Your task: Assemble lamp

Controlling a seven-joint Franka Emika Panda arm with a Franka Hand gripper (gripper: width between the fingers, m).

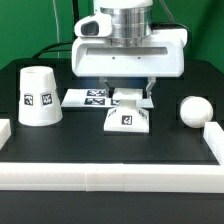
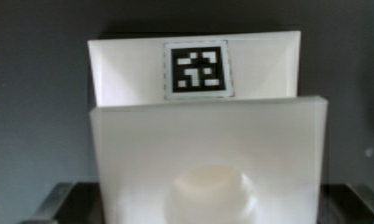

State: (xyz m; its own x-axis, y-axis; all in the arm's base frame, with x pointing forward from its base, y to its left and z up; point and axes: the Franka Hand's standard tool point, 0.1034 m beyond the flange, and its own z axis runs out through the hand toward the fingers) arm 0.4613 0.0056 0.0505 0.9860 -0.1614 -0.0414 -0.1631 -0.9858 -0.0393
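On the counter (image 1: 80,145): lamp base (image 1: 127,120), tag outward. Over it we hold the pincer (image 1: 131,96), closed on its top, seemingly grasping it. Either side of the base, well apart, shade (image 1: 38,97) and bulb (image 1: 193,110) await fitting.

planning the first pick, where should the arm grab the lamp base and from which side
Probably the base across the straight sides of its top block, coming straight down from above. It stands upright and squat, narrower at the top, so open fingers can slide down either side. The gripper is at its top now, with jaws closed on it.
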